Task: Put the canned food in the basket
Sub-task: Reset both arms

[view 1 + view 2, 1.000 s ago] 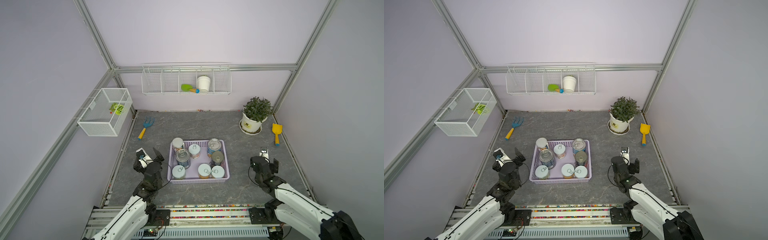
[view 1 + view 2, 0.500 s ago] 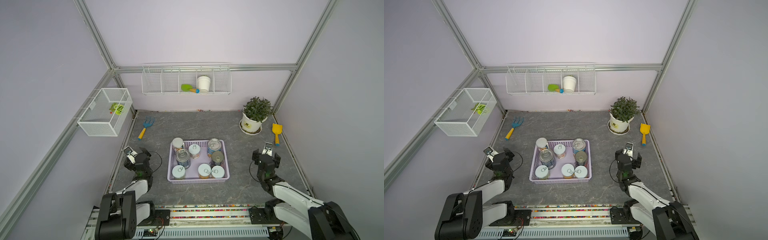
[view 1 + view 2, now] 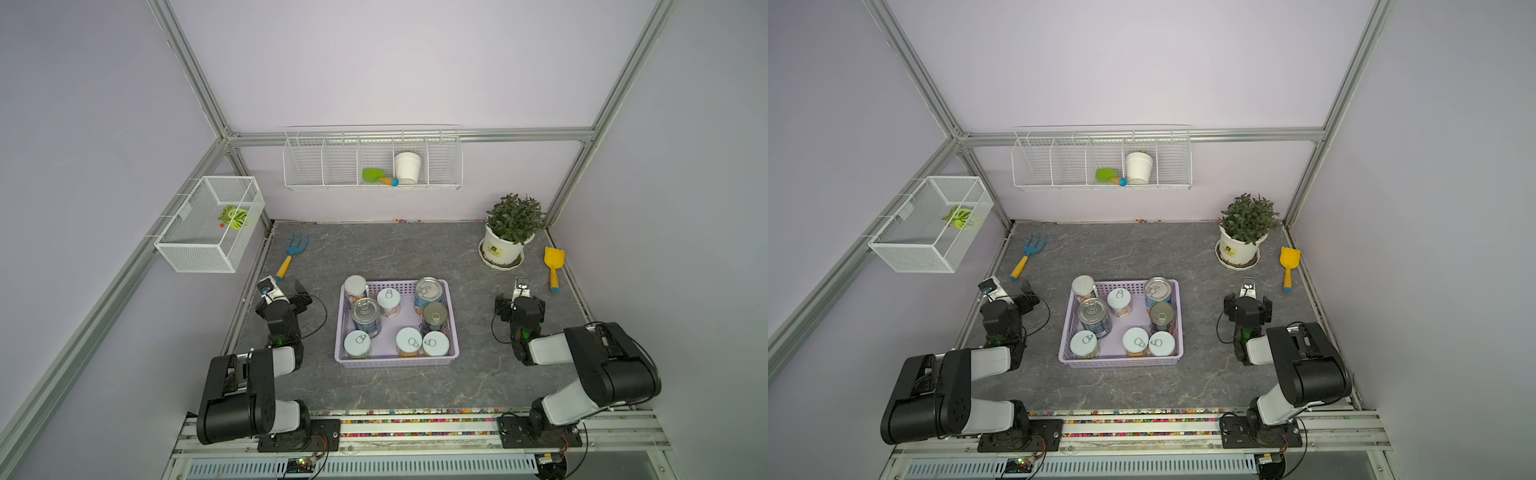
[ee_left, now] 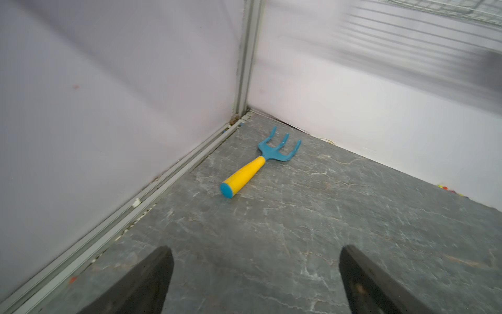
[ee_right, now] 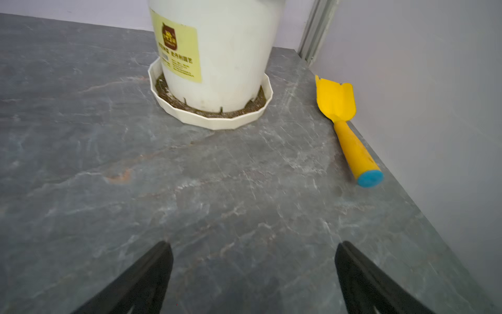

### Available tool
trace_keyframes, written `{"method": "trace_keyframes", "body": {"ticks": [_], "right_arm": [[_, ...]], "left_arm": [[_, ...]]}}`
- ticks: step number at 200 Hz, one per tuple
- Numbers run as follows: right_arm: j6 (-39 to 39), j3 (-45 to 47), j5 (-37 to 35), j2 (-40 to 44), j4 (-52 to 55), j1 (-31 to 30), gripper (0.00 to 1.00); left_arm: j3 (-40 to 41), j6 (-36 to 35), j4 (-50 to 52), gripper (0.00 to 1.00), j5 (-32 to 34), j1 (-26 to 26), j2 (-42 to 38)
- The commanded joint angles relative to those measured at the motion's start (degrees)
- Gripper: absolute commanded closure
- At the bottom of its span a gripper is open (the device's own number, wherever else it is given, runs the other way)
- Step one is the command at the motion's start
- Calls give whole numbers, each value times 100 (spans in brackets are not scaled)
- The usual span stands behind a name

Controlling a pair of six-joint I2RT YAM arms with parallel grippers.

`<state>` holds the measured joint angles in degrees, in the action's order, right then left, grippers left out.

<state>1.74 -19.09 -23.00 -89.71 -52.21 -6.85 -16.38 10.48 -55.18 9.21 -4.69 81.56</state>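
Cans (image 3: 365, 309) all sit in the basket (image 3: 395, 362), and both my grippers are empty.

I count eight cans inside the purple basket, which lies in the middle of the table (image 3: 395, 249) with its long side running left to right. The basket is to the right of my left gripper (image 4: 254, 247) and to the left of my right gripper (image 5: 254, 244), and neither one is clearly closer. Both grippers have their jaws wide apart, hold nothing and point to the far side, away from the basket. I see no can out on the table, so I think the job is done. My wrist views show no can at all, only a blue rake (image 4: 260, 165), a white pot (image 5: 217, 54) and a yellow shovel (image 5: 350, 144). The far left can (image 3: 354, 286) sits tight in its corner, and I cannot tell if it stands flat or leans on the rim.
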Motion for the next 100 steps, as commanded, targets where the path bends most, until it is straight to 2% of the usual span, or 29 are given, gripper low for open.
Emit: {"method": "trace_keyframes", "body": {"ticks": [1, 12, 26, 43, 57, 72, 83, 100], "right_arm": [[-83, -195, 454, -21, -266, 44, 2], [19, -371, 421, 207, 498, 53, 2], [-30, -297, 425, 112, 183, 51, 2], [-81, -145, 483, 177, -49, 39, 2], [-7, -338, 487, 235, 442, 59, 2], [1, -329, 532, 227, 395, 102, 2], [10, -338, 536, 229, 424, 103, 1], [17, -382, 563, 200, 465, 98, 1]], "left_arm": [[-5, -631, -969, 0, -629, 150, 769], [-346, -512, 416, 0, -698, 133, 362], [-65, -594, -705, 0, -666, 135, 686], [-300, -509, 250, 0, -697, 126, 389], [-154, -572, -315, 0, -720, 126, 552], [-281, -521, 175, 0, -702, 126, 415], [-214, -564, -86, 0, -699, 135, 491], [-255, -535, 52, 0, -688, 135, 450]]}}
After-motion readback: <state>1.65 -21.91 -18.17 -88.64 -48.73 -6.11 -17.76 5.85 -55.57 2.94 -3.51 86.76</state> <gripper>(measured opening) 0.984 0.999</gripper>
